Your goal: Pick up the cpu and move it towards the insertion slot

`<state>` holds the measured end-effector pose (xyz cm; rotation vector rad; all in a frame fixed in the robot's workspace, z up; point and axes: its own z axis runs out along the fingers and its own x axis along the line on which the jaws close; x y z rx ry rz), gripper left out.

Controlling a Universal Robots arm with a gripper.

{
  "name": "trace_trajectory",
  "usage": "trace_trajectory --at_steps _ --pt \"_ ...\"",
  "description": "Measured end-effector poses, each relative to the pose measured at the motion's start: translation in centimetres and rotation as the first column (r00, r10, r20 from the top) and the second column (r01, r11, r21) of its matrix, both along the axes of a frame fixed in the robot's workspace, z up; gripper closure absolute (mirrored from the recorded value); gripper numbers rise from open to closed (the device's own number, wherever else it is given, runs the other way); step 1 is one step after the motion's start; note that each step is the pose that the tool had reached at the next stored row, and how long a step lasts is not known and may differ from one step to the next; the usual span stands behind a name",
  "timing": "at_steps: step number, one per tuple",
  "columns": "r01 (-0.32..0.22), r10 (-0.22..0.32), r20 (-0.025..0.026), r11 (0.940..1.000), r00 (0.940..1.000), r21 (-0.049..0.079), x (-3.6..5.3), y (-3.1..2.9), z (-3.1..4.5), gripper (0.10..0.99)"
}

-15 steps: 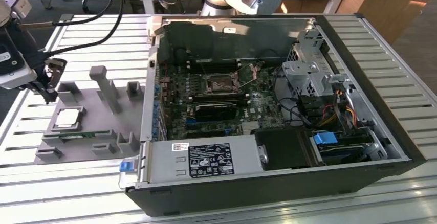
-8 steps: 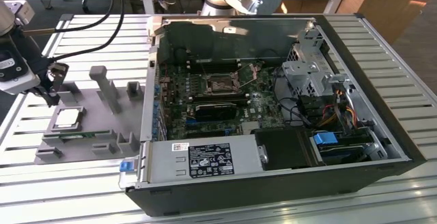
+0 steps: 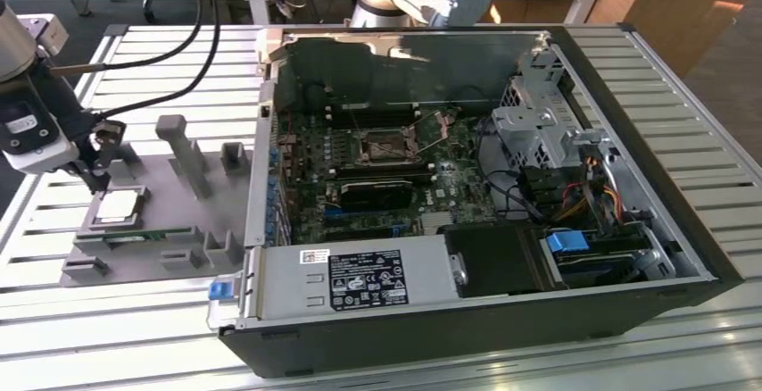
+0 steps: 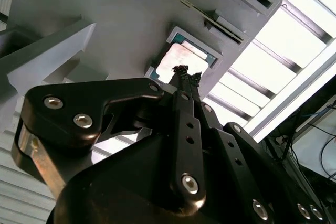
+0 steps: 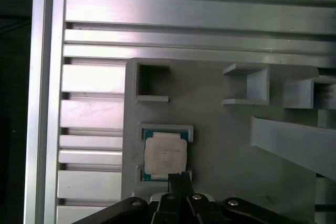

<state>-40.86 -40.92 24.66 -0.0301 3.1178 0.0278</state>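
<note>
Black gripper (image 4: pixel 187 73), tips pressed together, hangs over the silvery square cpu (image 5: pixel 164 155) in its grey plastic tray (image 5: pixel 220 145); touching off-centre could knock it askew

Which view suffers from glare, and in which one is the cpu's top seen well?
Second wrist view: glare washes out the cpu top, the table slats are overexposed, and the claw is a dark silhouette. First wrist view: even light, the cpu top shows plainly. Exterior view: the computer case interior lies in shade.
</note>
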Motion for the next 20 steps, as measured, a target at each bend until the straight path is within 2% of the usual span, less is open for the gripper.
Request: trace_trajectory --at_steps 14,20 --pt "0.000 0.000 0.0000 1.0000 1.0000 0.000 -0.01 0.05 -2.15 0.984" --pt "0.000 0.000 0.0000 1.0000 1.0000 0.000 -0.02 0.32 -2.94 0.984"
